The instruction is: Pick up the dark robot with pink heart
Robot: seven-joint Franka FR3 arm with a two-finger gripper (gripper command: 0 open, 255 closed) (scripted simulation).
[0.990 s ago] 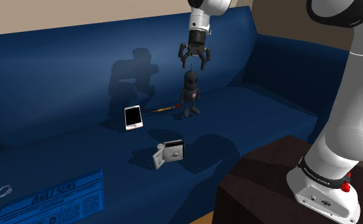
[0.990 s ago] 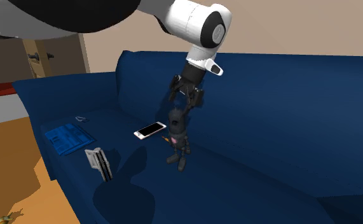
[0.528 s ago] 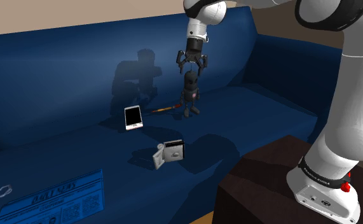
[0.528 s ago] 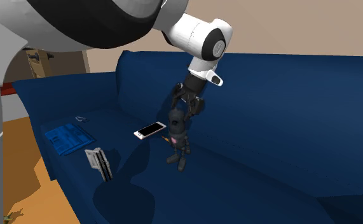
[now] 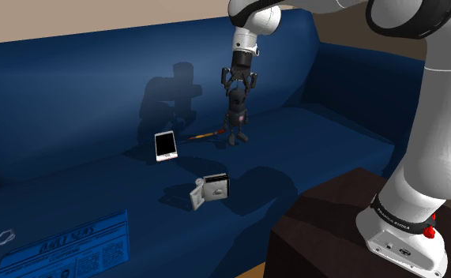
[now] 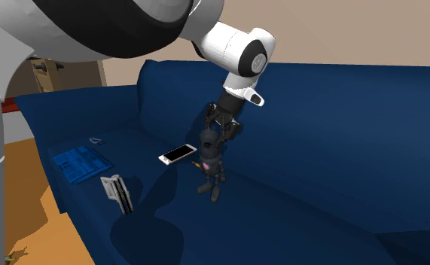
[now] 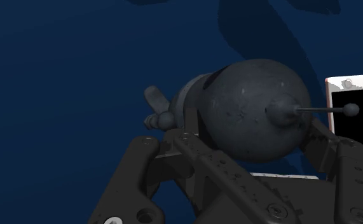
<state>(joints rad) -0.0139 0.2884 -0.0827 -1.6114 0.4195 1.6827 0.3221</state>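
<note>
Here's the gripper (image 5: 238, 85), hanging fingers-down straight over the dark robot (image 5: 236, 117), which stands upright on the seat of the blue sofa (image 5: 73, 95). This is the grasp step: the hand is low enough that the toy's round head (image 7: 256, 118) sits right between the two black fingers (image 7: 157, 168), its little antenna poking out towards one of them. The jaws look spread, one on each side of the head. From the wrist camera it's hard to say whether a pad is brushing it, but I'd call this not yet clamped.

A white-edged phone (image 7: 347, 111) lies flat on the cushion below the hand, just past the antenna-side finger and clear of the toy.

Next move, as I read it: squeeze in on the head, squarely, since that rounded surface could slip, then lift straight up so the legs come off the cushion without tipping.
</note>
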